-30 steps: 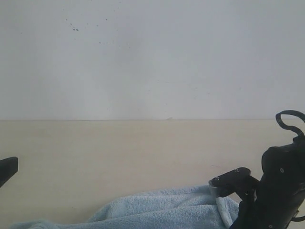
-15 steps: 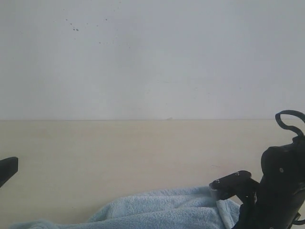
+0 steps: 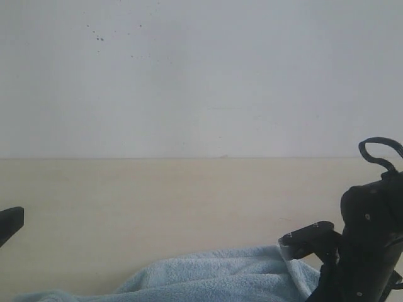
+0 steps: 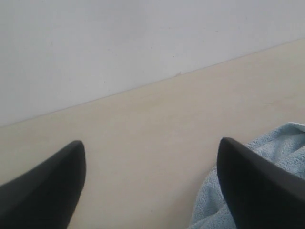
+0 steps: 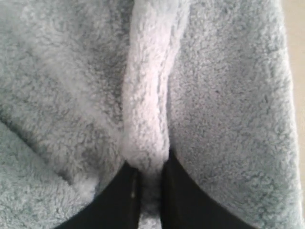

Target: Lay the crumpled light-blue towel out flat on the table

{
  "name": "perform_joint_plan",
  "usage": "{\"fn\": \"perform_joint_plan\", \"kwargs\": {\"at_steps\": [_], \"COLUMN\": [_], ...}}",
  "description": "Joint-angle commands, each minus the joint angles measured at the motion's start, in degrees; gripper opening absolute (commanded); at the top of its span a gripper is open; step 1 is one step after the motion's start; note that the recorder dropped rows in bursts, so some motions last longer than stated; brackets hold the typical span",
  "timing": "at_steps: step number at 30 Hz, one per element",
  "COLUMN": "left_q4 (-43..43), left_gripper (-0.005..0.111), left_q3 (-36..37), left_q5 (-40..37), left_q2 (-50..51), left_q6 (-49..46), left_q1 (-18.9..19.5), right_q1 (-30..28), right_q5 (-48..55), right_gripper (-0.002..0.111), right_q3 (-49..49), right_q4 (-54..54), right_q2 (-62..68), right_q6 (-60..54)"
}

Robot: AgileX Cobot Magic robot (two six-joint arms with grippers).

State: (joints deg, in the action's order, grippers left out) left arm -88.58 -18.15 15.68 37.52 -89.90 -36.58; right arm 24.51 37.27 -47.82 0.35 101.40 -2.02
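The light-blue towel (image 3: 220, 277) lies bunched along the near edge of the beige table (image 3: 157, 201). My right gripper (image 5: 148, 164) is shut on a raised fold of the towel (image 5: 145, 95), which fills the right wrist view. In the exterior view the right arm (image 3: 368, 245) stands at the towel's right end. Partly open, my left gripper (image 4: 151, 152) hovers over bare table (image 4: 143, 124); the towel (image 4: 281, 148) lies beside one of its fingers (image 4: 252, 181). Only a black tip of the left gripper (image 3: 9, 223) shows at the exterior view's left edge.
A grey-white wall (image 3: 201, 75) rises behind the table's far edge. Bare tabletop stretches between the towel and the wall.
The right arm has shifted slightly up and to the left, still holding the towel fold. The towel has barely moved; the left gripper is still.
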Motion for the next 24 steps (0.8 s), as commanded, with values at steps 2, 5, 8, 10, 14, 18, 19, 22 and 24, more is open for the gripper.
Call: {"fn": "perform_joint_plan", "kwargs": {"at_steps": [2, 5, 8, 10, 14, 18, 19, 22, 24], "left_q4": [0.14, 0.14, 0.14, 0.14, 0.14, 0.14, 0.14, 0.14, 0.14], "left_gripper": [0.072, 0.072, 0.072, 0.072, 0.072, 0.072, 0.072, 0.072, 0.072], "left_q3": [0.23, 0.23, 0.23, 0.23, 0.23, 0.23, 0.23, 0.23, 0.23], "left_q5": [-0.06, -0.06, -0.16, -0.16, -0.16, -0.27, -0.27, -0.68, -0.80], "left_q2": [-0.04, -0.04, -0.04, -0.04, -0.04, -0.04, -0.04, -0.04, -0.04], "left_q6": [0.60, 0.60, 0.60, 0.60, 0.60, 1.62, 1.90, 1.99, 1.99], "left_q1": [0.03, 0.03, 0.03, 0.03, 0.03, 0.03, 0.03, 0.03, 0.03], "right_q1": [0.00, 0.00, 0.00, 0.00, 0.00, 0.00, 0.00, -0.87, -2.93], "right_q5": [0.34, 0.21, 0.11, -0.68, -2.24, -0.48, 0.02, -1.62, -5.69], "right_gripper": [0.000, 0.000, 0.000, 0.000, 0.000, 0.000, 0.000, 0.000, 0.000], "right_q3": [-0.23, -0.48, -1.97, -3.00, -4.17, -4.32, -4.32, -4.32, -4.32], "right_q4": [-1.08, -1.31, -3.91, -7.44, -22.80, -39.35, -43.83, -55.03, -60.71], "right_q2": [-0.18, -0.29, -0.70, -1.55, -3.77, -4.03, -4.03, -4.03, -4.03], "right_q6": [0.81, 1.03, 2.02, 4.53, 14.42, 24.01, 26.35, 37.67, 44.65]}}
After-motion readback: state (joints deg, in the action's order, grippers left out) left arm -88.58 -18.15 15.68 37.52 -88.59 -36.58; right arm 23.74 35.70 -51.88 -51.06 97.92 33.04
